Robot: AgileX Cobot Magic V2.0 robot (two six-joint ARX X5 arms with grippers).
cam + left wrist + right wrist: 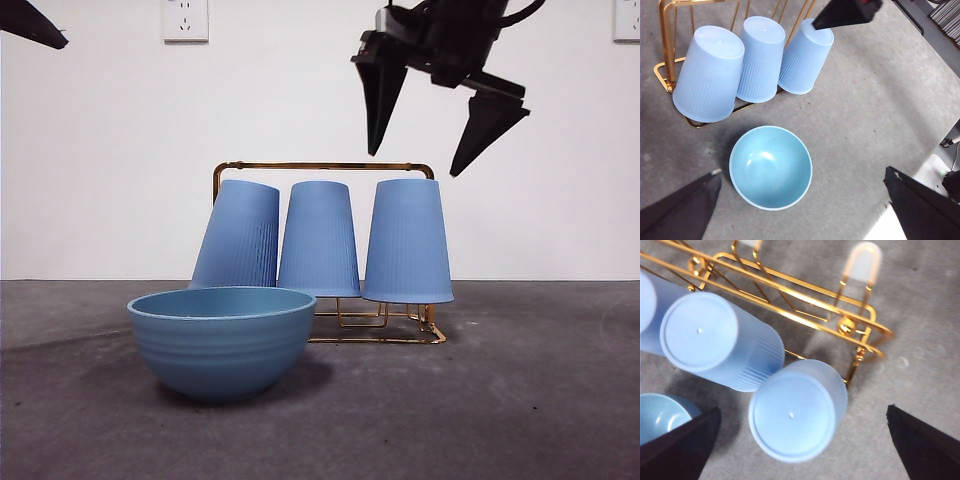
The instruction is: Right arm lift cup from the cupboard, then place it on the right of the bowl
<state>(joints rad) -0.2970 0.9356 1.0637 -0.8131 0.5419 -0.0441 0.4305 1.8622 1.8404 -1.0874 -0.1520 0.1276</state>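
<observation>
Right gripper (418, 163) hovering wide open over the cup (407, 241) at the right end of the cupboard (324, 167).

The cup is sitting upside down on the gold wire cupboard, beside two matching cups (319, 240), and the right gripper's two pointed jaws are spreading well apart above it, not touching it. In the right wrist view the cup's flat base (791, 416) is lying between the two jaws and well short of both tips. The bowl (221, 340) is standing on the grey table (540, 400) in front of the rack, toward its left end. The left gripper (805, 200) is waiting high above the bowl, its jaws also spread wide and holding nothing.
</observation>
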